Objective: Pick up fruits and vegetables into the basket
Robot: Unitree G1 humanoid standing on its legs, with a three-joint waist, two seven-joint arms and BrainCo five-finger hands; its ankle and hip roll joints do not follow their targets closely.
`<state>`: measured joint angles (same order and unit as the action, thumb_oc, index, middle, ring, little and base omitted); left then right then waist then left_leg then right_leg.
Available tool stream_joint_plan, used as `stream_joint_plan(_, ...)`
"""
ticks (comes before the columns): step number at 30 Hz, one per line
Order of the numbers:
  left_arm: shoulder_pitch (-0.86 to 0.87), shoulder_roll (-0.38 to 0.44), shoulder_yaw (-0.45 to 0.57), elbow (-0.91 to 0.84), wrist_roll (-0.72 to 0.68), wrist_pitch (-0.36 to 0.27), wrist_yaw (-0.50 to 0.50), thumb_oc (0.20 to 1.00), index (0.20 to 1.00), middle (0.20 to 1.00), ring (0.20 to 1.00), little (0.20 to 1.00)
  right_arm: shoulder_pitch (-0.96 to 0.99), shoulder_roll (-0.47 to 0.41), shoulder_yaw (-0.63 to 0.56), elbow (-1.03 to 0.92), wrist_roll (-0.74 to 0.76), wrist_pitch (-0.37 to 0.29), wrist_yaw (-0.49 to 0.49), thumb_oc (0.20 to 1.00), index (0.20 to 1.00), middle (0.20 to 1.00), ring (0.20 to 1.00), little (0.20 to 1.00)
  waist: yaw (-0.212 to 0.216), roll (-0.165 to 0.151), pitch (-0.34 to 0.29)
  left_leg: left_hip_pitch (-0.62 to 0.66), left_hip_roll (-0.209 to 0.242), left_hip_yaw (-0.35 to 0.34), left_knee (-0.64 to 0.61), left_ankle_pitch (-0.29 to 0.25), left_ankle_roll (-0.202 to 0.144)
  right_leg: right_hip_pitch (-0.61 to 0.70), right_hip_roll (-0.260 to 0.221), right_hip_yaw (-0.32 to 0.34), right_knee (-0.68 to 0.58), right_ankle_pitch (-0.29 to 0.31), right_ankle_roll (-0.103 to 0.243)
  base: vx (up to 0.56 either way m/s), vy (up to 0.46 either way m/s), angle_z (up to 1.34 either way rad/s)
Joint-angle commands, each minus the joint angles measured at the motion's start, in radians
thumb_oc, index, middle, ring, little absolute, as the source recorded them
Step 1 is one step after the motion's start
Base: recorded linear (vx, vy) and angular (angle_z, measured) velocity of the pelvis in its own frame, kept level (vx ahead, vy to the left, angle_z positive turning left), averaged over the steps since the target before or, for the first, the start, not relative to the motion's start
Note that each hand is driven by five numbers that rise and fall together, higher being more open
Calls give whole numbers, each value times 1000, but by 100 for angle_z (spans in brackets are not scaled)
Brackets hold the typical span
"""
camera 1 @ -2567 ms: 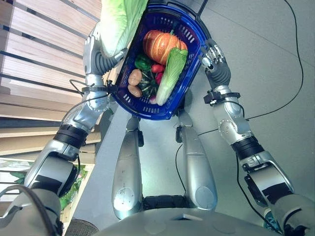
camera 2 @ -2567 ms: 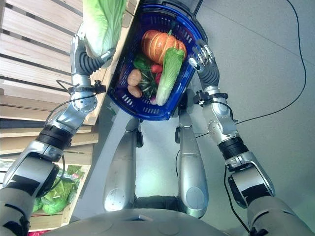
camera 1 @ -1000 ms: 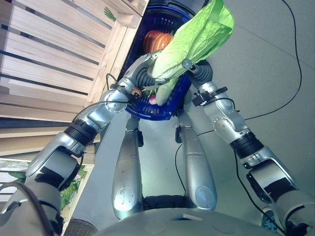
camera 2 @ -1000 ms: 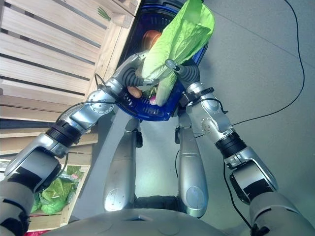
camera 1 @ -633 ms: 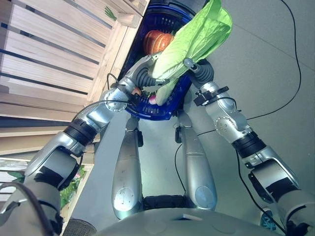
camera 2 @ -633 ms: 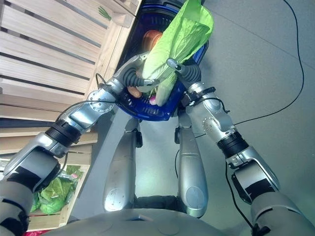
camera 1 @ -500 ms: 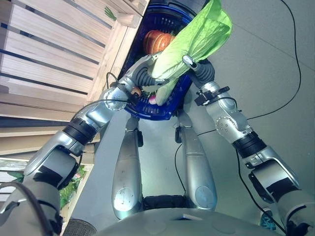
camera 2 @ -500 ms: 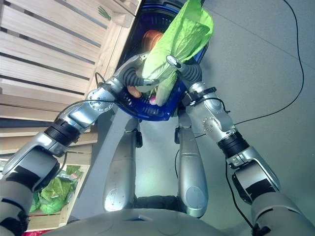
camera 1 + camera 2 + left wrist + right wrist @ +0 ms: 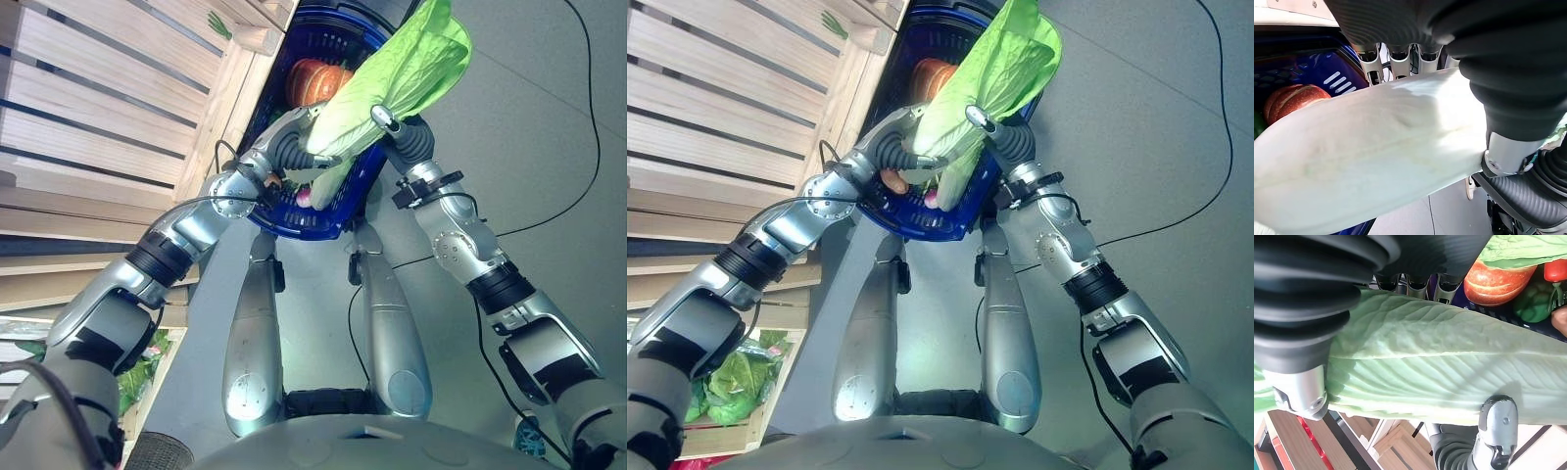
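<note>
Both hands are on one large head of leafy cabbage (image 9: 392,83), held above the blue basket (image 9: 294,211). The left hand (image 9: 299,147) grips the pale stalk end: in its wrist view the fingers (image 9: 1393,61) curl over the far side of the white stem while the thumb presses the near side, so it is clamped on the cabbage. The right hand (image 9: 994,132) holds the green leafy part further along; its wrist view shows the fingers (image 9: 1415,286) wrapped behind the leaf and the thumb (image 9: 1496,431) laid across the front, likewise clamped.

From the head camera the cabbage runs diagonally, stalk at about 7 o'clock and ruffled leaves fanning out toward 1 o'clock, past the basket's far rim. It lies over the basket opening and is not resting inside.

The cabbage and both forearms cover most of the basket's contents. An orange pumpkin (image 9: 313,83) shows at the 12 o'clock end of the basket. Small patches of a brown item and a pink item show at the near end by the left wrist; what they are cannot be made out. A wooden slatted crate (image 9: 108,108) stands at 9 o'clock, touching or just beside the basket. More leafy greens (image 9: 730,387) lie in a lower crate at 8 o'clock, cut off by the left arm.
</note>
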<state>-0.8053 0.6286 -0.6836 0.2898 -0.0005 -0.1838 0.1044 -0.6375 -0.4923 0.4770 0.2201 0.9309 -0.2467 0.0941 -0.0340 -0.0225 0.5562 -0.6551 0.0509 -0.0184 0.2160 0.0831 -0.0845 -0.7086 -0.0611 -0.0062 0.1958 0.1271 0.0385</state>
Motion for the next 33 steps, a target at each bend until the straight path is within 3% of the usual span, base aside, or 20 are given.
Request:
stream_joint_plan(1,38,-20,-5,-30,-6,-35,86,1000,1000,1000,1000,1000,-26,34,11,-185,1,-89,58,200,200,200,200,200,-10,15,-36,5,-52,33,-41,-11,24,44,28,-71,70,-98,57,0,0,0)
stream_joint_plan(6,90,-58,101,-7,-77,-162,275,1000,1000,1000,1000,1000,-11,43,0,-171,-7,-108,56,200,200,200,200,200,-2,10,-36,5,-56,27,-38,-14,25,44,29,-73,74,-103,56,0,0,0)
stream_joint_plan(13,154,-125,281,-11,-207,-268,351,1000,1000,1000,1000,1000,19,75,-58,-173,-63,-89,39,200,200,200,200,200,3,5,-36,5,-63,17,-31,-16,25,43,34,-75,86,-111,49,0,0,0)
stream_joint_plan(22,174,-175,437,50,-337,-270,399,1000,1000,1000,1000,1000,39,80,-125,-167,-180,-77,-30,200,200,200,200,200,-6,7,-36,4,-70,14,-18,-22,22,44,39,-71,100,-127,38,2,8,0)
stream_joint_plan(33,160,-186,484,189,-371,-263,465,1000,1000,1000,1000,1000,0,44,-130,-81,-328,-46,-187,200,200,200,200,200,-12,21,-36,-5,-73,17,-3,-25,21,36,39,-68,112,-140,29,5,22,0)
